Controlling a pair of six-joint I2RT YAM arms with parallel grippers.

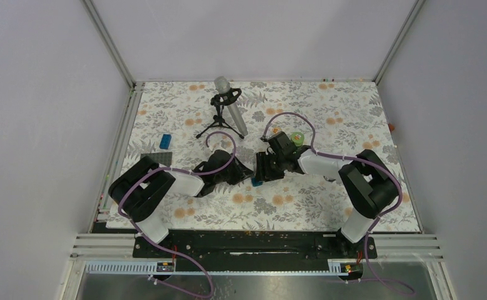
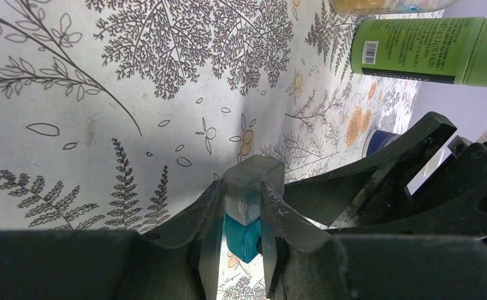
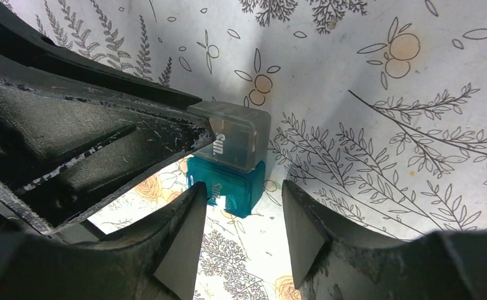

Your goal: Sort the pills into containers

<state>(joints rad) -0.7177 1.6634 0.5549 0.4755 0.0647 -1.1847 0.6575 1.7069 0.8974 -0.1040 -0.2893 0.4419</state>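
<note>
The two arms meet in the middle of the table (image 1: 328, 200), which has a cloth with flowers and leaves on it. Between them is a little pill box (image 2: 248, 200). It has a clear part marked "Sun." and a blue-green part right next to it.

The left gripper (image 2: 240, 234) is squeezing the pill box. One finger (image 2: 208, 231) presses on one side and the other finger presses on the other side. The clear end sticks out past the fingertips.

The right gripper (image 3: 240, 219) comes from the other way. Its two fingers (image 3: 309, 231) stand apart, and it is not gripping anything. The blue-green part of the box sits just at the mouth of this gap. One fingertip is very close to the box, but I cannot tell if it touches. The other fingertip is clearly off it.

Farther away, a green bottle (image 2: 416, 50) stands upright. A microphone (image 1: 229, 106) on a small stand is at the back of the table.
</note>
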